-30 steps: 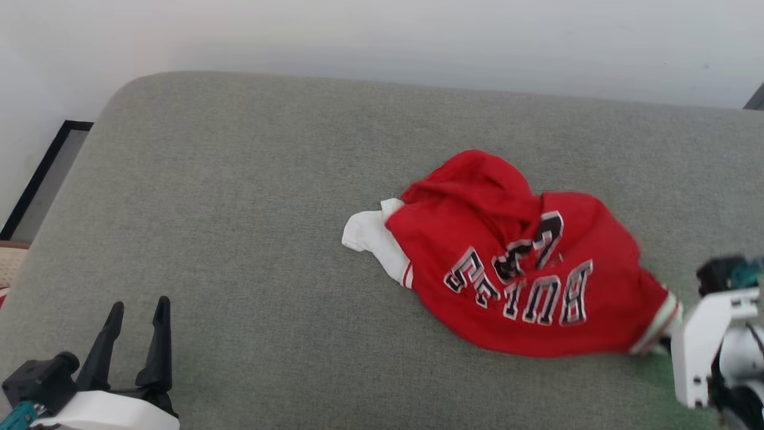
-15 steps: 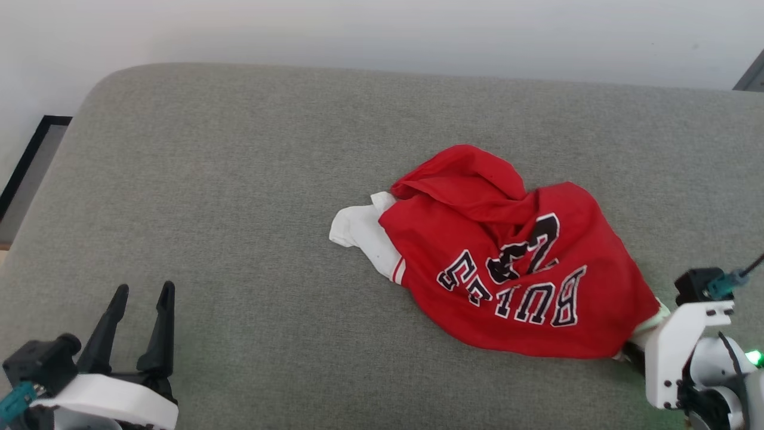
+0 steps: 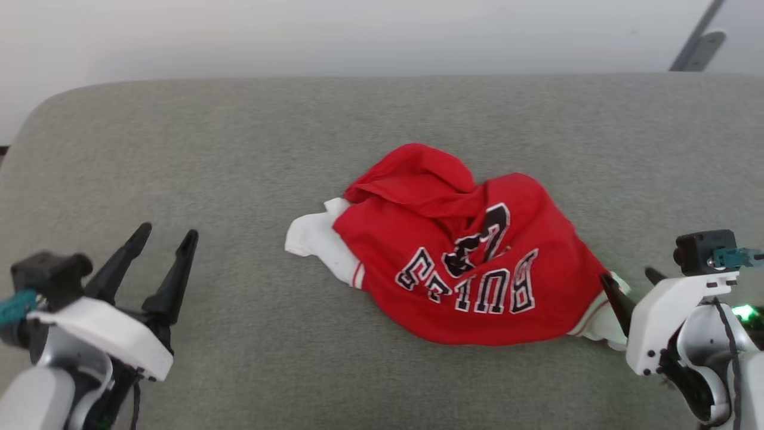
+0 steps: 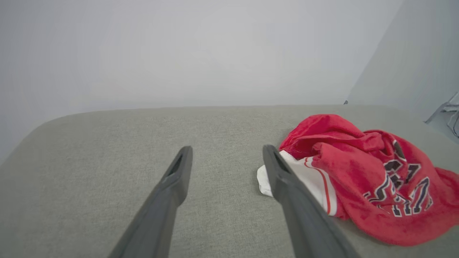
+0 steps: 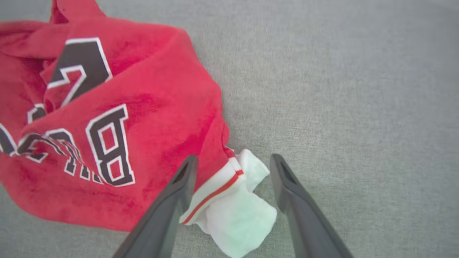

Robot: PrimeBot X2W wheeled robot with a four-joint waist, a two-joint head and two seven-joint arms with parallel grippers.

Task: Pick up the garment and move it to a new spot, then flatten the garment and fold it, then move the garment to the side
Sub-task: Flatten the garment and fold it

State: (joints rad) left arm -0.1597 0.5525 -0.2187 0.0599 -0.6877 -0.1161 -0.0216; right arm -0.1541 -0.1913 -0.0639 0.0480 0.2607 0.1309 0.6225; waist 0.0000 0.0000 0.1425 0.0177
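The garment (image 3: 477, 263), one heap, lies between left gripper (image 3: 169, 230) and right gripper (image 3: 627, 275).

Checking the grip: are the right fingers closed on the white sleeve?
No, the right gripper is open, the sleeve lying between its fingers.

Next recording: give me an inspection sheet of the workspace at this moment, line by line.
Surface: grey fabric cushion, rounded far-left corner.
Job's things: garment, red jersey crumpled in a heap, a white sleeve poking out at each end.
Clutter: nothing seen.
Grippers: left gripper open, apart from the garment; right gripper open, fingers either side of a white sleeve.
Cables: thin dark cable at the right wrist.
Surroundings: pale wall; grey bar far right.
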